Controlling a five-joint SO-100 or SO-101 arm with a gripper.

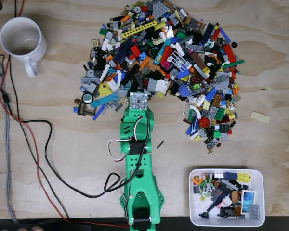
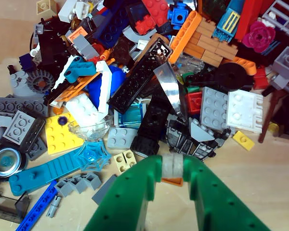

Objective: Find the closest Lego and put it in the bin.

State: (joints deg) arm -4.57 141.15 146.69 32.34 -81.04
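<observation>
Lego pile [image 1: 159,62] edge meets the outstretched green arm [image 1: 137,163], its pincer [image 2: 172,166] pressed together above a small orange piece [image 2: 172,181].

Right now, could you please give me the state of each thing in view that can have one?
Gripper: shut, tips at the near edge of the pile, with something orange just under them.
Bin: upright, partly filled with Lego pieces.
Mug: upright, looks empty.
Lego pile: heaped loose on the table, above the arm in the fixed view.
</observation>
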